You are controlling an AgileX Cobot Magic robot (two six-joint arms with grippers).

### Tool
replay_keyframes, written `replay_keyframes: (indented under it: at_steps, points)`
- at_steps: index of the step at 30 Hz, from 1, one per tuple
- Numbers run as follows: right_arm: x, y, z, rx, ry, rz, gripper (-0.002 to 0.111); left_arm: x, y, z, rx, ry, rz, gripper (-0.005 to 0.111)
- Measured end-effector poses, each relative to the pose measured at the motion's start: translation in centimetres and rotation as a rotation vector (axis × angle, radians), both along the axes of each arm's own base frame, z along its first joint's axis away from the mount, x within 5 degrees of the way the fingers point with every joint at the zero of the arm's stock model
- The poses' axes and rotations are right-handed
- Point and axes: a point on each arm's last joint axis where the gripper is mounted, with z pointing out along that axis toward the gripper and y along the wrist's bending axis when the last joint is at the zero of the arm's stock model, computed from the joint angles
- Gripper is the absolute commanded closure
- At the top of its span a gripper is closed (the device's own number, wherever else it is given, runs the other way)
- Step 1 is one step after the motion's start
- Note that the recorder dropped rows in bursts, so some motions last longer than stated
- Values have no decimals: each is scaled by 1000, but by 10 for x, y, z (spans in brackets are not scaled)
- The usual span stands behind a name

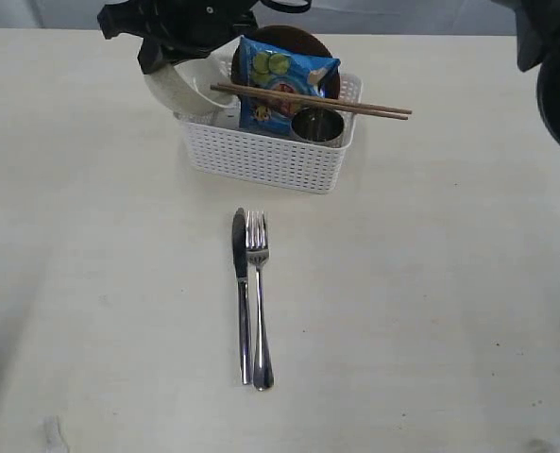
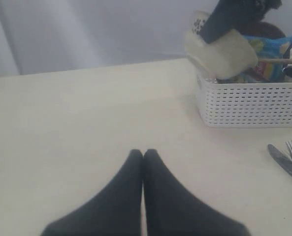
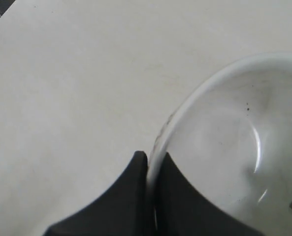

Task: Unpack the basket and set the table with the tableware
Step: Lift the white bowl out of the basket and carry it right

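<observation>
The white basket (image 1: 270, 156) stands at the back of the table (image 1: 100, 283). My right gripper (image 1: 166, 55) has reached across and is shut on the rim of the cream bowl (image 1: 180, 87), which hangs tilted over the basket's left end. In the right wrist view the right gripper (image 3: 153, 157) pinches the bowl (image 3: 234, 147) by its rim. Chopsticks (image 1: 317, 99) lie across the basket top, above a steel cup (image 1: 317, 125) and in front of a brown plate (image 1: 294, 38). A knife (image 1: 241, 283) and fork (image 1: 259, 293) lie side by side in front. My left gripper (image 2: 143, 153) is shut on nothing, high over bare table, away from the basket (image 2: 254, 101).
A blue chip bag (image 1: 280, 85) stands upright in the basket between the bowl and the cup. A dark part of an arm (image 1: 553, 66) shows at the top right corner. A wall (image 2: 86, 29) lies beyond the table's far edge in the left wrist view.
</observation>
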Motion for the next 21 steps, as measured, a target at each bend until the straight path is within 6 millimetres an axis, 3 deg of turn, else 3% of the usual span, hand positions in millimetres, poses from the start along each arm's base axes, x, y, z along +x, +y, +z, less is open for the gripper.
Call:
replay_keyframes:
  at_steps: [21]
  points:
    - [-7, 7, 21, 135, -39, 85, 109, 0, 0, 0, 0, 0, 0, 107]
